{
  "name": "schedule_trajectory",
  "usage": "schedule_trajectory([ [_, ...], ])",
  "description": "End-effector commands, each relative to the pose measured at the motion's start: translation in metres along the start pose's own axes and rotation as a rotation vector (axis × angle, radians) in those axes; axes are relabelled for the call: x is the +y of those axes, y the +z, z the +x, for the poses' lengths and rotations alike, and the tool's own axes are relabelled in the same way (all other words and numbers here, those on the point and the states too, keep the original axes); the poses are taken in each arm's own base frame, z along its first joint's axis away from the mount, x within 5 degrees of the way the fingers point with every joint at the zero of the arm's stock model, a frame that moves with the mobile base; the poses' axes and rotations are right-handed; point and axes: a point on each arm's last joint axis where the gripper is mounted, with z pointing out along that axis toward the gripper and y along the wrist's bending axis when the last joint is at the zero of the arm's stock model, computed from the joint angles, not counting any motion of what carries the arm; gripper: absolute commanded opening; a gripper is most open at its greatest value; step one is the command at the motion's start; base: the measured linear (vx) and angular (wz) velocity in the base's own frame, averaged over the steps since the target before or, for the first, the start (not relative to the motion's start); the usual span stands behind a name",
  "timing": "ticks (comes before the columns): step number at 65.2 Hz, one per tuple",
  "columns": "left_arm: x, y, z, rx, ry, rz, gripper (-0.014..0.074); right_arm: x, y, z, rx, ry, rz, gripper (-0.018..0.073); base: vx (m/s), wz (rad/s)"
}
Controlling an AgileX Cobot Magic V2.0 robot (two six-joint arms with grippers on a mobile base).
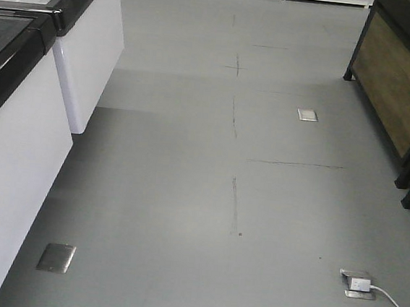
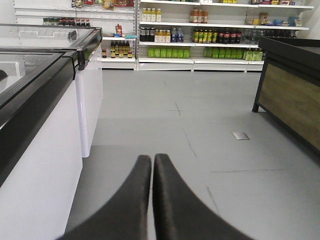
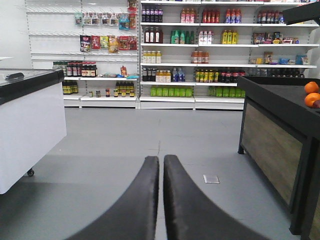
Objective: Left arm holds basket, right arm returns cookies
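Observation:
The basket and the cookies are out of view in every frame. My left gripper point(image 2: 152, 159) points down a shop aisle, its two black fingers pressed almost together with nothing between them. My right gripper point(image 3: 161, 161) is likewise shut and empty, aimed along the grey floor toward the stocked shelves. Neither arm appears in the front-facing view, which shows floor between the freezers and the wooden stand.
White chest freezers point(image 2: 45, 130) with black rims line the left side. A dark wooden display stand point(image 3: 272, 145) holding oranges point(image 3: 311, 93) stands on the right. Shelves of bottles point(image 3: 200, 55) fill the far wall. Floor sockets point(image 1: 358, 283) and a white cable point(image 1: 397, 306) lie on the grey floor.

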Motion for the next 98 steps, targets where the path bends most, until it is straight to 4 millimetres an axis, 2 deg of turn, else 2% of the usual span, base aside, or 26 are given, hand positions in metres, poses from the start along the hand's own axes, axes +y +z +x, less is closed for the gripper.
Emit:
schedule_trajectory([
  [1, -0.002, -0.004, -0.021, -0.151, -0.009, 0.014, -0.0007, 0.001, -0.001, -0.002, -0.071, -0.01, -0.009, -0.0011, 0.0, 0.0],
  [16, -0.003, -0.009, -0.04, -0.262, -0.009, 0.018, -0.0006, 0.001, -0.001, -0.002, -0.071, -0.01, -0.009, -0.0011, 0.0, 0.0],
  [36, -0.007, -0.027, -0.084, -0.384, 0.0, 0.03, -0.0006, 0.001, -0.001, -0.002, -0.071, -0.01, -0.009, -0.0011, 0.0, 0.0],
  [46, -0.009, -0.027, -0.103, -0.315, 0.003, 0.03, -0.0006, 0.001, -0.001, -0.002, -0.071, -0.01, -0.009, -0.0011, 0.0, 0.0],
  [59, -0.012, -0.005, -0.124, -0.122, 0.03, 0.015, -0.0006, 0.001, -0.001, -0.002, -0.071, -0.01, -0.009, -0.0011, 0.0, 0.0],
  [69, -0.012, 0.015, -0.13, 0.025, 0.033, 0.007, -0.0006, 0.001, -0.001, -0.002, -0.071, -0.01, -0.009, -0.0011, 0.0, 0.0],
  [77, -0.012, 0.027, -0.126, 0.112, 0.031, 0.002, -0.0006, 0.001, -0.001, -0.002, -0.071, -0.01, -0.009, -0.0011, 0.0, 0.0],
  [98, -0.012, 0.033, -0.124, 0.134, 0.025, 0.001, -0.0006, 0.001, -0.001, -0.002, -0.071, -0.01, -0.009, -0.0011, 0.0, 0.0],
])
